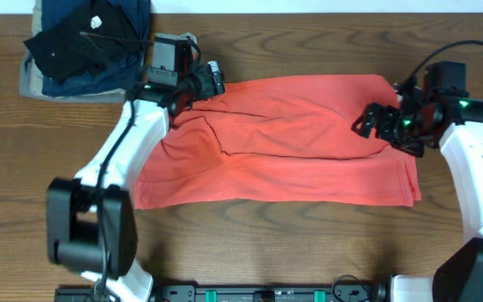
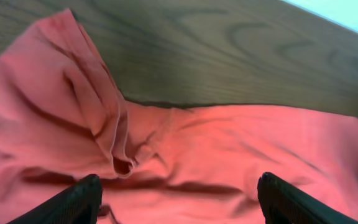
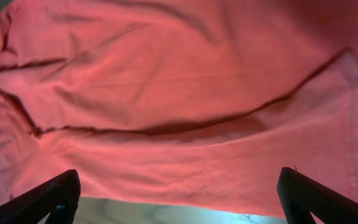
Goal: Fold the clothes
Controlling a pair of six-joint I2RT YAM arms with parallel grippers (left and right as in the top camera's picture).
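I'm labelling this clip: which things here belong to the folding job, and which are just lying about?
Job: orange-red T-shirt; left fingers and right fingers, both open over it.
Lying about: pile of dark folded garments at the table's far-left corner.

T-shirt (image 1: 292, 143): on the table (image 1: 309, 42), middle.
Stack of garments (image 1: 82, 46): far left corner, behind and left of the T-shirt.
Left end effector (image 1: 212, 80): over the T-shirt's far left corner.
Right end effector (image 1: 371, 122): over its right edge.

Bright even light, faint shadows; wrist views slightly blurred.
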